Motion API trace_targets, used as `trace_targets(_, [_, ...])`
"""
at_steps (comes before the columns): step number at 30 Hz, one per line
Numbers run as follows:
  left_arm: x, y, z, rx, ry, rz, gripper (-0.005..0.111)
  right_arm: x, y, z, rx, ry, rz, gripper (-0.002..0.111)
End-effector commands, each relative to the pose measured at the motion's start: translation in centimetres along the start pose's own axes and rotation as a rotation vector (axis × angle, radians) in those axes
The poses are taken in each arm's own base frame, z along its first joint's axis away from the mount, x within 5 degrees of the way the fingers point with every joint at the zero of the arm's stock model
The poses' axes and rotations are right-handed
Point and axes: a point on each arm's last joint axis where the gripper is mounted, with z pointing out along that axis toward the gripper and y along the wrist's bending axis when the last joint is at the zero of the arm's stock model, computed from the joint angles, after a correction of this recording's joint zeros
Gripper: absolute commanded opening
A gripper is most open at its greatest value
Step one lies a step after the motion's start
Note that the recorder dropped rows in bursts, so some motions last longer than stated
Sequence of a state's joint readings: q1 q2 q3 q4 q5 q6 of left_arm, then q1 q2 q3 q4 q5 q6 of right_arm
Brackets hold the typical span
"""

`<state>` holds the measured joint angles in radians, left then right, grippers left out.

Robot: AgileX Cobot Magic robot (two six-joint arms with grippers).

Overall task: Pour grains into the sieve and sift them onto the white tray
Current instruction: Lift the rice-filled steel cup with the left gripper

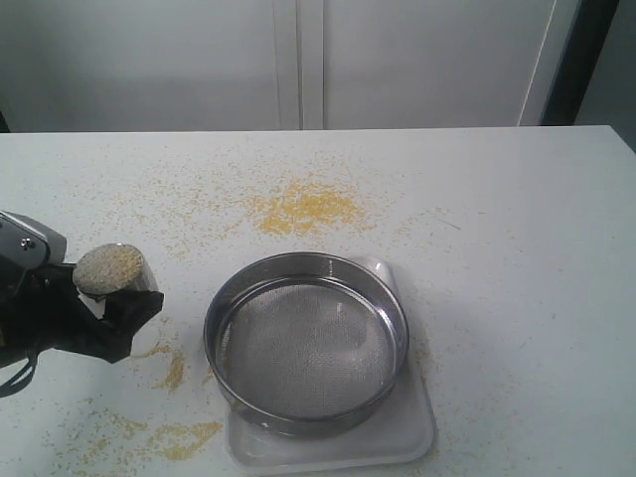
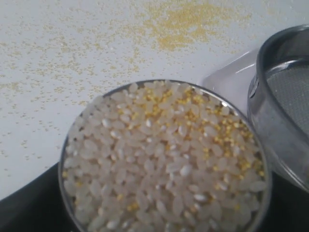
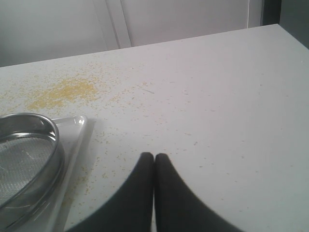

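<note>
Steel cup [image 1: 111,270], brimful of the grains [image 2: 164,159] (pale with yellow specks), sat upright, mouth up, clasped in the left gripper [image 1: 107,298], left of the sieve [image 1: 303,348] and apart from it. The sieve rested on the white tray [image 1: 402,437], mesh in plain view; the right gripper [image 3: 154,162] hung pinched closed over the counter [image 1: 497,199].

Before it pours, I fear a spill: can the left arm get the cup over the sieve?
Probably yes: the left gripper holds the full cup beside the sieve with nothing between, and the shut right gripper sits apart.
</note>
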<state>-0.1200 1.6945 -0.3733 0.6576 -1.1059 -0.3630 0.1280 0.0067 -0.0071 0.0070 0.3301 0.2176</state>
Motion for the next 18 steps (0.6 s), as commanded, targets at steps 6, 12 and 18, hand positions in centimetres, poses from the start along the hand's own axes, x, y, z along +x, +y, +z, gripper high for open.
trace_targets(6, [-2.7, -0.9, -1.8, 0.021, -0.035, -0.039, 0.0, 0.1, 0.0, 0.0, -0.006, -0.007, 0.003, 0.0])
trace_targets(12, [-4.4, -1.9, -2.3, 0.009, 0.015, -0.01, 0.0, 0.1, 0.0, 0.0, -0.006, -0.007, 0.003, 0.0])
trace_targets(18, [-6.7, -3.5, -2.2, 0.038, -0.007, 0.001, 0.0, 0.1, 0.0, 0.0, -0.006, -0.007, 0.003, 0.0])
